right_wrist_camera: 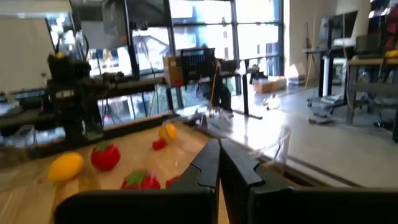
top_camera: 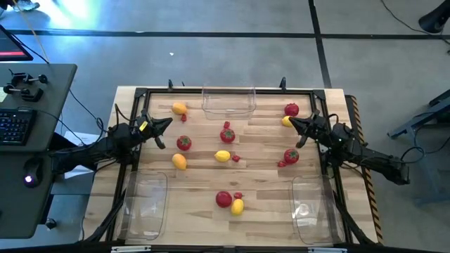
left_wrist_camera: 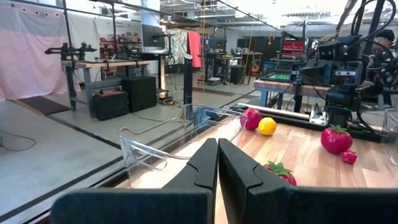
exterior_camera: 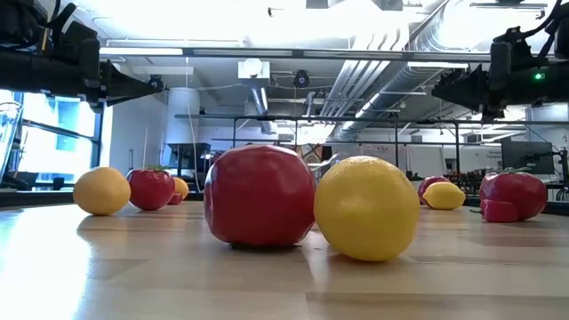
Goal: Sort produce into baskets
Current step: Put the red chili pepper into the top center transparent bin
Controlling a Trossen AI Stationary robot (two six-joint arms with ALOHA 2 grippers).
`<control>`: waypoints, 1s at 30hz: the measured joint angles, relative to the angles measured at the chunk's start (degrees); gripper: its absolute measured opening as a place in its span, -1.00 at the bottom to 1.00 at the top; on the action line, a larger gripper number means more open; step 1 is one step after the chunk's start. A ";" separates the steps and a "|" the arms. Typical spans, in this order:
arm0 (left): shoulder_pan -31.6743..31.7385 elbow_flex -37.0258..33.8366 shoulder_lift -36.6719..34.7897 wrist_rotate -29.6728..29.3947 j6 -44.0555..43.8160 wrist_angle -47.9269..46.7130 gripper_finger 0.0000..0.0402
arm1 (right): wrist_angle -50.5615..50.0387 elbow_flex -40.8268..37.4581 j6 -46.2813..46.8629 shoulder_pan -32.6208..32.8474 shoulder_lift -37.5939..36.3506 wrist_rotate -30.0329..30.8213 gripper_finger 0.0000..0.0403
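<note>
- Table (top_camera: 204,179): pale wood planks, smooth, light satin sheen.
- Baskets, 12 o'clock (top_camera: 228,102), 7 o'clock (top_camera: 145,204), 5 o'clock (top_camera: 309,207): clear glossy plastic.
- Tomato (exterior_camera: 258,196) and lemon (exterior_camera: 366,207): smooth plastic, soft shine.
- Frame (top_camera: 211,91): black metal, matt.
- Left gripper (left_wrist_camera: 217,163), right gripper (right_wrist_camera: 219,163): dark matt plastic.

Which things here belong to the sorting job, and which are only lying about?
Job: tomatoes, lemons, small berries, three clear baskets, left gripper, right gripper.
Lying about: keyboard, mouse, side desk.
</note>
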 joint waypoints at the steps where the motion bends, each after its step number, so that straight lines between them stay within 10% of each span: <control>1: 0.00 0.02 0.02 -0.01 0.04 0.08 -1.00 | -0.14 0.18 0.28 0.00 0.00 0.01 -1.00; 10: 0.04 0.00 0.04 -2.48 3.43 1.40 -1.00 | -4.22 6.46 1.30 -0.02 8.79 7.38 -0.89; 30: 0.04 0.00 0.26 2.51 7.29 7.15 -1.00 | -31.35 36.08 9.85 -4.19 52.49 14.58 0.11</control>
